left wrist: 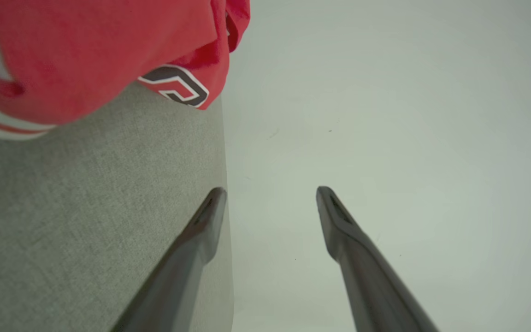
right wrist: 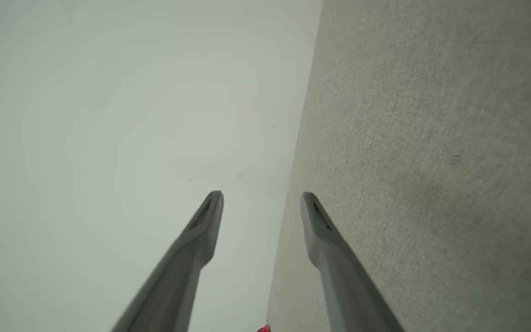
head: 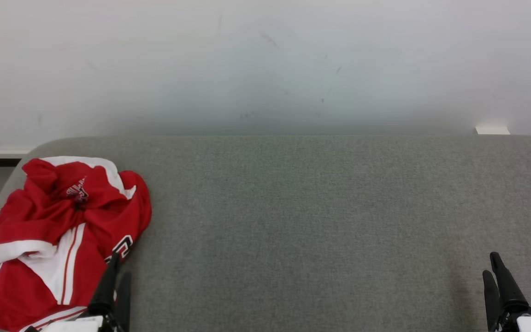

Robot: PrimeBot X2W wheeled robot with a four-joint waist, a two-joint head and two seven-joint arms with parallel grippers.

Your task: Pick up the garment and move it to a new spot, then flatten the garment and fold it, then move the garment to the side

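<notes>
At the left end of the table: the garment point(head: 62, 230) lies in a crumpled heap, red with white panels and thin stripes, close to the left and near edges as I see it from the head camera.
Garment detail: a small dark crest sits near the top of the heap; a dark, white-outlined print shows at its right edge, just beside my left claw.
Table point(head: 316, 221): grey felt-like top with rounded far corners, set against a pale scuffed wall point(head: 265, 60).
Left gripper point(head: 119, 272): low at the lower left of the head view, its tips overlapping the heap's right edge there.
Left wrist check: the left gripper's point(left wrist: 271, 191) two fingers stand clearly apart; the garment point(left wrist: 85, 55) lies beyond the tips, up and to that view's left, not touching them.
Right gripper point(head: 491, 267): at the lower right, over the grey top, well apart from the garment.
Right wrist check: its fingers point(right wrist: 262, 196) are spread too; a sliver of red cloth point(right wrist: 263, 329) peeks in at the bottom edge.
Other: a small white block point(head: 492, 130) at the table's far right edge; I cannot tell what it is.
</notes>
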